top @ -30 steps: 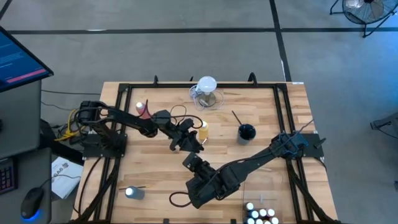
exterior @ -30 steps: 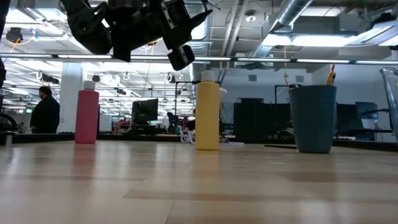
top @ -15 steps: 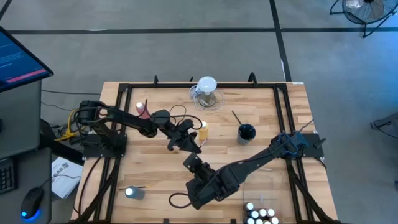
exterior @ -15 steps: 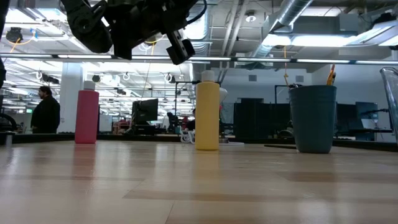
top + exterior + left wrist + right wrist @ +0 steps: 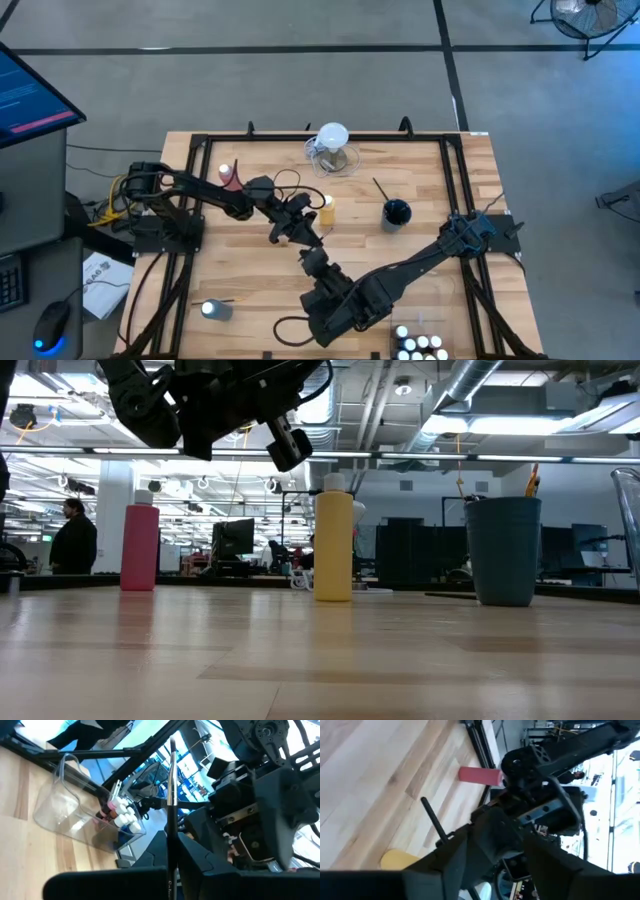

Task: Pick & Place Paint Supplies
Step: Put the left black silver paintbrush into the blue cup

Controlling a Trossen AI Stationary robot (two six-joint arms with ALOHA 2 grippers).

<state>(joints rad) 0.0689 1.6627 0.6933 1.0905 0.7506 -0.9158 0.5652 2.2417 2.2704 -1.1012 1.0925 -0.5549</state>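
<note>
My left gripper hangs above the middle of the table, shut on a thin dark paintbrush. The paintbrush also shows in the right wrist view. My right gripper stands just on the near side of the left one, open, with nothing between its fingers. A yellow squeeze bottle stands upright on its base just beyond the left gripper. A pink-red bottle stands at the far left. Small white-capped bottles sit in a clear container at the near right. My left gripper pinches the paintbrush's shaft between its two fingers. The fingers come level from the table's left. A long stretch of the brush sticks out past the fingertips, straight and clear of the table. How far back the shaft reaches is hidden by the fingers.
A lamp with a white round shade stands at the far edge. A dark cup with a brush in it stands right of the yellow bottle, and a grey-blue bottle at the near left. Black frame rails border the tabletop.
My right arm has risen slightly and its wrist has rolled a little, its gripper opening still close beside my left gripper. The left arm has stayed in place with the paintbrush in the air.
</note>
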